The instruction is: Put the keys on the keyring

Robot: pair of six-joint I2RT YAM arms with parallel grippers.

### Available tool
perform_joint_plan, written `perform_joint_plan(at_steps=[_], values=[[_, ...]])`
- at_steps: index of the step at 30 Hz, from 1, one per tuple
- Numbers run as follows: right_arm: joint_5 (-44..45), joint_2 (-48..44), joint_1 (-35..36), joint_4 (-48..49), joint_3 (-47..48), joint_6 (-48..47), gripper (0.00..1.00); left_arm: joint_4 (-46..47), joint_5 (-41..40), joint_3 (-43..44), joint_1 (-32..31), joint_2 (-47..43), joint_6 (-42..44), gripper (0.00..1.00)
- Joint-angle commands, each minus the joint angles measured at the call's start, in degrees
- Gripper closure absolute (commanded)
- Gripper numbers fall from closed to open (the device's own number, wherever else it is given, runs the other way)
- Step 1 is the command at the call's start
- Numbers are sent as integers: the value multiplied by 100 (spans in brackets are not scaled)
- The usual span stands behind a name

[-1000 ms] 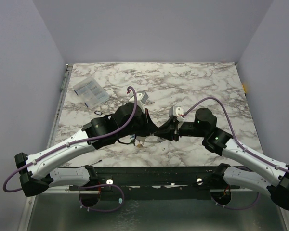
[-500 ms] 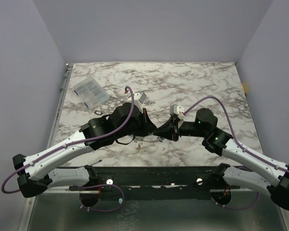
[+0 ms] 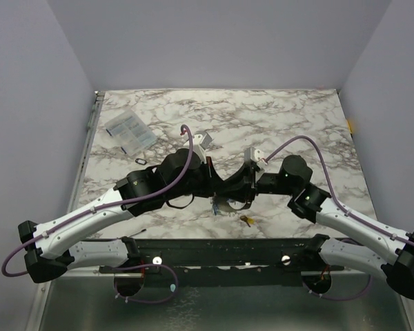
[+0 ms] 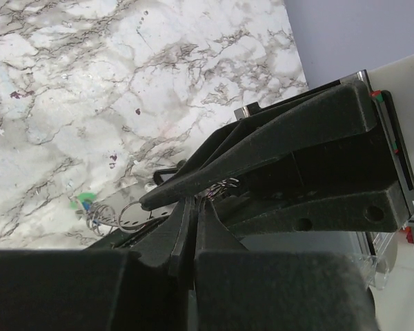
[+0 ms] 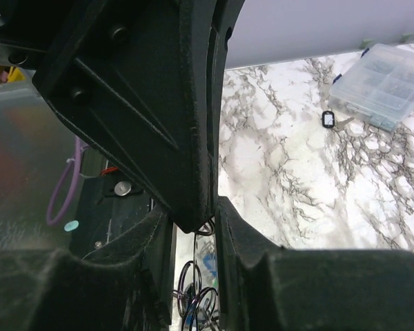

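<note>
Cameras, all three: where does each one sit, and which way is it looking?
Top external: fixed above and behind the arm bases, looking down on the marble table; both arms show, the left gripper and right gripper close together.
Left wrist: on the left arm, looking past its own shut fingers at the right gripper and the table.
Right wrist: on the right arm, looking past its own fingers at the left gripper's tip, toward the left wall.
Shared: top external and right wrist both show the plastic box.
</note>
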Motion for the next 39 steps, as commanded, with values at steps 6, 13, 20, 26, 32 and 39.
perform_joint_plan(at_steps=[6, 13, 20, 26, 32, 39], values=[[73, 7, 23, -439, 89, -258, 61, 249, -5, 32, 65, -100, -14, 100], [281, -160, 23, -787, 129, -554, 46, 151, -86, 85, 65, -109, 71, 100], [164, -191, 23, -424, 90, -337, 59, 144, -71, 81, 65, -76, 80, 100], [88, -75, 23, -216, 83, -183, 82, 145, -55, 87, 63, -91, 90, 100], [96, -49, 24, -17, 14, -62, 95, 143, -53, 35, 65, -102, 97, 100], [-6, -79, 23, 183, -44, 51, 99, 154, -87, -41, 65, -134, 153, 100]])
